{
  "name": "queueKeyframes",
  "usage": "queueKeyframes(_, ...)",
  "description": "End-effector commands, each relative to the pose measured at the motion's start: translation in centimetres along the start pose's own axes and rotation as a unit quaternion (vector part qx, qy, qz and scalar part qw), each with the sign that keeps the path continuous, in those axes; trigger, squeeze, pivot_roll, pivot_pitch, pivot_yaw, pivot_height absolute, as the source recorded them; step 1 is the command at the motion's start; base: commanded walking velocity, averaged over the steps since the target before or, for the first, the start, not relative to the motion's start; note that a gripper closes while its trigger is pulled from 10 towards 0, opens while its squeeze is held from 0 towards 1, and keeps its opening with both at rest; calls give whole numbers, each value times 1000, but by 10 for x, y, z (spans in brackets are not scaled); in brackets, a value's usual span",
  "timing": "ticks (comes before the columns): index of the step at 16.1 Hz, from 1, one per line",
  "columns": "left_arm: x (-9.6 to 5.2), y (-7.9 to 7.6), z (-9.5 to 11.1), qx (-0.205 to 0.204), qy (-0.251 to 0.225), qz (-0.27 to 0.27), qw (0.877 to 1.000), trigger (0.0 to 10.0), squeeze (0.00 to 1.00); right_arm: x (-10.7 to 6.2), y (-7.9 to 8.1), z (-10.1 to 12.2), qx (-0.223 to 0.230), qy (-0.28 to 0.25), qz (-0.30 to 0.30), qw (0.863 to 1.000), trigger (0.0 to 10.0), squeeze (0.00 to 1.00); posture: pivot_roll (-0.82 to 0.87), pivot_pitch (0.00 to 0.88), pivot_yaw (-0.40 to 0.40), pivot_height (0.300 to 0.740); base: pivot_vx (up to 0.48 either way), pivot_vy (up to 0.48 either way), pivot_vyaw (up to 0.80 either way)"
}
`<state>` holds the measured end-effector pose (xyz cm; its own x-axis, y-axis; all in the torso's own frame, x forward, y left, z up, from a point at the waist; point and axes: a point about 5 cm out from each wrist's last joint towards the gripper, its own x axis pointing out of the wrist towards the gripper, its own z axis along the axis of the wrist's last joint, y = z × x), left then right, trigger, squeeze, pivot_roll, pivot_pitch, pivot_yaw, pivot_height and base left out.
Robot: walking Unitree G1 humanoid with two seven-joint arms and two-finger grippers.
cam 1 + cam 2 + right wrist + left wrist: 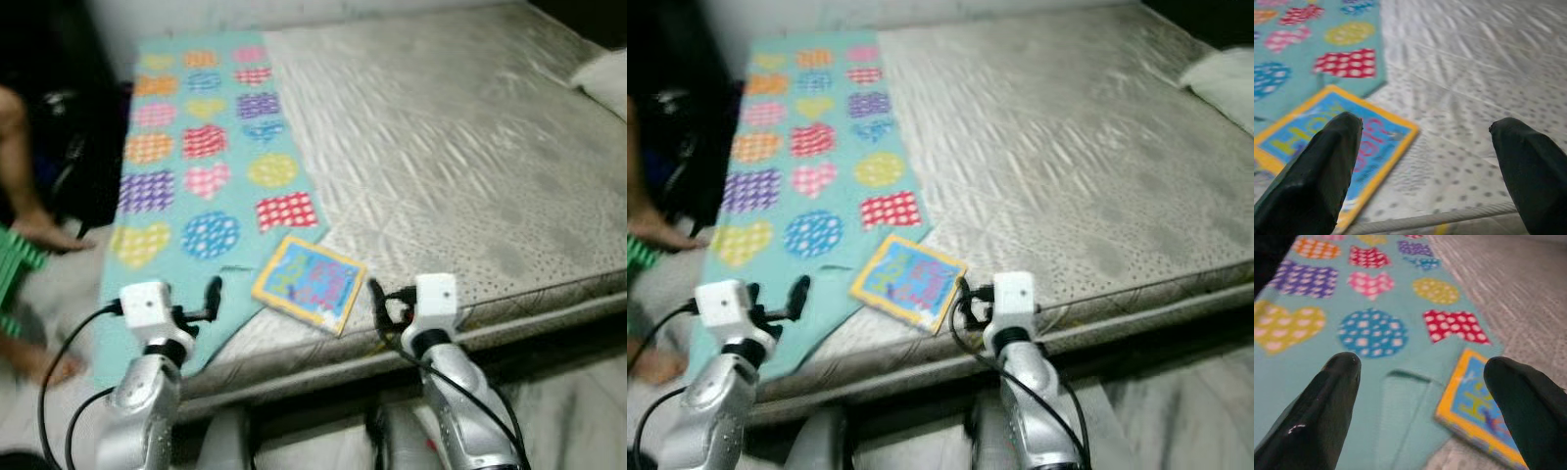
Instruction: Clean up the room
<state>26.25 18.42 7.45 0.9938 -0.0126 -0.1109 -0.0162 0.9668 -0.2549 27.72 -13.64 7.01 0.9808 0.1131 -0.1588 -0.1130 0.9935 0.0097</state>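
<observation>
Both grippers sit low at the near edge of the bed, and between them lies a yellow-bordered book (310, 284), flat on the mattress (470, 147), turned at an angle, its blue cover carrying colourful lettering too blurred to read. The book's left corner rests just over the edge of a turquoise blanket (211, 147), the rest of it on bare grey quilting. The left gripper (1422, 382) hovers above the blanket's near end, its two black fingers (1327, 396) spread wide apart with nothing between them; through the gap you see a small fold in the turquoise cloth and the book's corner just beside the far finger. The right gripper (1425, 147) is held over the mattress edge just right of the book, fingers likewise spread wide and holding nothing, one finger (1322, 161) overlapping the book's cover in the wrist view, the other over the dotted quilting. Whether that finger touches the book cannot be told. Out from there, the blanket runs up the left side of the bed, patterned with hearts and circles in orange, pink, purple, red, yellow and blue. A white pillow (602, 78) sits at the far right corner. Off to the left on the floor, a person's bare leg and foot (34, 220), and a green slatted thing (15, 264) beside them.
</observation>
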Motion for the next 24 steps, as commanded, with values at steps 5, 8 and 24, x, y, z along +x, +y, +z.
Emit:
queueKeyframes(5, -1, -6, -7, -5, 13, -7, 1000, 10000, 0, -5, -12, -6, -4, 9, -17, 1000, 10000, 0, -100, 78, 56, 590, 0, 0, 0)
queueKeyframes(8, -1, -7, -7, -3, 14, -7, 1000, 10000, 0, -5, -12, -6, -5, 10, -15, 1000, 10000, 0, -100, 79, 56, 590, 0, 0, 0)
queueKeyframes(24, 17, -34, -50, -96, 132, -23, 986, 10000, 0, -63, -13, 2, 18, 46, -1, 999, 10000, 0, -206, 270, 78, 590, 0, 0, 0)
